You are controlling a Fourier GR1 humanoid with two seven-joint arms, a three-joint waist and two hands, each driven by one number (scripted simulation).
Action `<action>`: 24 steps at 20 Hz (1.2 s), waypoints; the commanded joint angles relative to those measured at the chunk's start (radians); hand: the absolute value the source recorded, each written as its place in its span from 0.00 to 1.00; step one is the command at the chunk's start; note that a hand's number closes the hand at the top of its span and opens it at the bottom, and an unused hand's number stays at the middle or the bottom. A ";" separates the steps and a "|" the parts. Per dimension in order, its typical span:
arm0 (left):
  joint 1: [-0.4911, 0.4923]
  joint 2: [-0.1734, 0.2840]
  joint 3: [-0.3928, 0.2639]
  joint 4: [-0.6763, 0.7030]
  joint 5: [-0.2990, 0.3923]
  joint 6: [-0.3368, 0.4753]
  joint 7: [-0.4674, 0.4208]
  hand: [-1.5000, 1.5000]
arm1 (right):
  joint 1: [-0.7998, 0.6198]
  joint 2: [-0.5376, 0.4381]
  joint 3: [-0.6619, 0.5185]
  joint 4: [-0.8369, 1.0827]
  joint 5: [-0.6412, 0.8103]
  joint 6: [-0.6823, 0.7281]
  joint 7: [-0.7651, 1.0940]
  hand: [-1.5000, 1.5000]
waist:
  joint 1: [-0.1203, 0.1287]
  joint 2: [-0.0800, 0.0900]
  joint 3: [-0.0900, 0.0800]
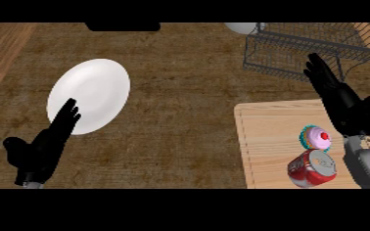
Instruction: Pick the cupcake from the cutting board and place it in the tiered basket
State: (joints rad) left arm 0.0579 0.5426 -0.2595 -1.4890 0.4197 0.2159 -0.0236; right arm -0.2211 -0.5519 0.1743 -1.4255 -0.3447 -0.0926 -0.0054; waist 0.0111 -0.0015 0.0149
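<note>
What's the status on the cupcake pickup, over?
Both hands open, left hand resting, right hand above board. Cupcake untouched on cutting board. Red can touching it.

At lower right a red can (312, 168) sat touching the cupcake (316, 137); bare tabletop (188, 107) lay open mid-frame, the tiered basket (303, 49) filling upper right.

place: home kitchen | surface: dark brown wood-grain desk (188, 103) | tableware: round white plate (89, 96) | storage: dark wire tiered basket (303, 49) at the far right | prep: pale wooden cutting board (274, 147) | food: pink-frosted cupcake (316, 137), red drink can standing upright
</note>
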 commanded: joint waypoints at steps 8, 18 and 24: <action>-0.126 -0.105 -0.090 0.000 -0.057 -0.060 -0.083 0.50 | -0.084 0.149 -0.155 0.183 0.164 -0.622 0.195 0.00 | -0.020 0.013 -0.020; -0.201 -0.198 -0.095 0.166 -0.118 -0.073 -0.138 0.50 | -0.128 0.045 0.046 0.048 0.482 -0.762 0.417 0.00 | -0.036 -0.005 -0.021; -0.181 -0.181 -0.092 0.138 -0.103 -0.084 -0.129 0.50 | -0.128 -0.179 0.170 0.115 0.559 -0.449 0.726 0.00 | -0.037 -0.011 -0.033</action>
State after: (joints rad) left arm -0.1212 0.3676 -0.3450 -1.3565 0.3211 0.1334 -0.1522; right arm -0.3491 -0.6087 0.2711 -1.3454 0.1723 -0.7105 0.5348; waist -0.0230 -0.0191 -0.0182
